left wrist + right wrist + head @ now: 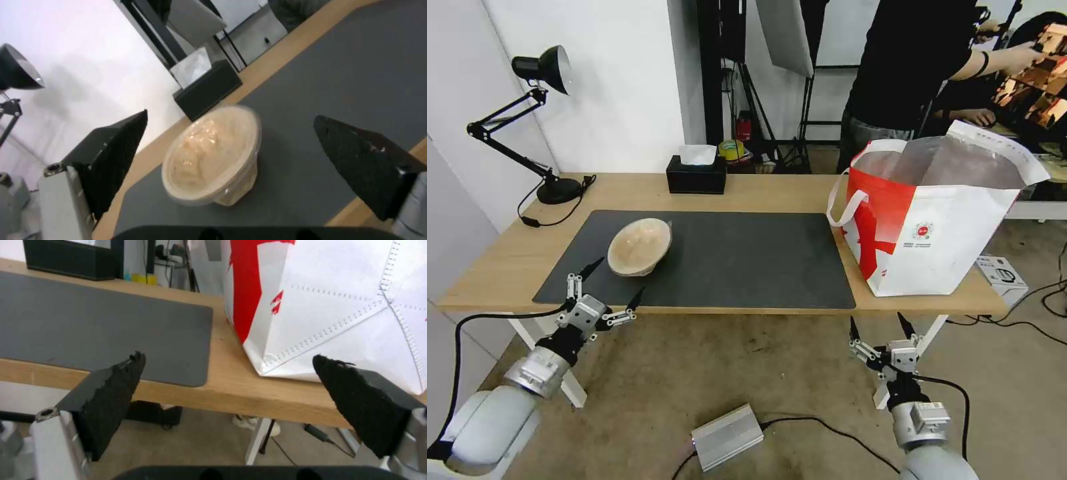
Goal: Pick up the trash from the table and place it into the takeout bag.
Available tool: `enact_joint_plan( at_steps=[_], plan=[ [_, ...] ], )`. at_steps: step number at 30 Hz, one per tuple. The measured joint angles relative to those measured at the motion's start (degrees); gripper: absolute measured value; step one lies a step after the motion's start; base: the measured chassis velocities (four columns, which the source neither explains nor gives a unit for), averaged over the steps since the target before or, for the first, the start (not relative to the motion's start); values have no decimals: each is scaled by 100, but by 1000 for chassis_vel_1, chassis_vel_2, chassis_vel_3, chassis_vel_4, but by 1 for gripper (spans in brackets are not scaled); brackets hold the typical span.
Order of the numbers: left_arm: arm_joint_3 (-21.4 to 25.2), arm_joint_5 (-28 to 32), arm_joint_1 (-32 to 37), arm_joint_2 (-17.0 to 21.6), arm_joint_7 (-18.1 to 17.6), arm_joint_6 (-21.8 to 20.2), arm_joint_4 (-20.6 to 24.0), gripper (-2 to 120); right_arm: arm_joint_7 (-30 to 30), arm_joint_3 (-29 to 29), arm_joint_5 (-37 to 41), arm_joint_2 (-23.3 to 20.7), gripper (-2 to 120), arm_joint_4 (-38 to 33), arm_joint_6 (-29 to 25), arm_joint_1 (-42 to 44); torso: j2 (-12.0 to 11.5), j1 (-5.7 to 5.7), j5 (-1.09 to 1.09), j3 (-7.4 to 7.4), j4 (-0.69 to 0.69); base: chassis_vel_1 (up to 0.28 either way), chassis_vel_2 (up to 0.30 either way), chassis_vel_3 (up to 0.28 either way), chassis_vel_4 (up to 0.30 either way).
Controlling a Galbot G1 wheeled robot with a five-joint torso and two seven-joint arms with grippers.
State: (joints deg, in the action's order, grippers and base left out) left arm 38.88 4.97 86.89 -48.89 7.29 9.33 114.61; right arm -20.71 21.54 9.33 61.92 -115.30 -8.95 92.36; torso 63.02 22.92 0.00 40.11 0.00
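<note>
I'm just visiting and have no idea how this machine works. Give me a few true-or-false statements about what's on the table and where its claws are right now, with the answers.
1. The tan pulp bowl sits on the dark mat. True.
2. The left gripper is clamped on the bowl. False: it is open, at the near table edge, just short of the bowl.
3. The takeout bag stands on the table at the robot's right. True.
4. The right gripper is inside the bag. False: it is open, below the table's front edge, holding nothing.
5. The tissue box is at the far edge of the table. True.
</note>
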Motion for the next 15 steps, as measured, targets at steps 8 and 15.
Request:
enact_joint_plan(
  at_steps=[8,15],
  plan=[
    [-73,69,-190,131,55,-5,-291,100,-1,3,3,23,97,30,5,-35,0,0,0,0,0,0,0,0,0],
    [-181,85,-390,218,64,-1,-524,100,-1,0,2,53,97,45,8,-43,0,0,0,0,0,0,0,0,0]
  ],
)
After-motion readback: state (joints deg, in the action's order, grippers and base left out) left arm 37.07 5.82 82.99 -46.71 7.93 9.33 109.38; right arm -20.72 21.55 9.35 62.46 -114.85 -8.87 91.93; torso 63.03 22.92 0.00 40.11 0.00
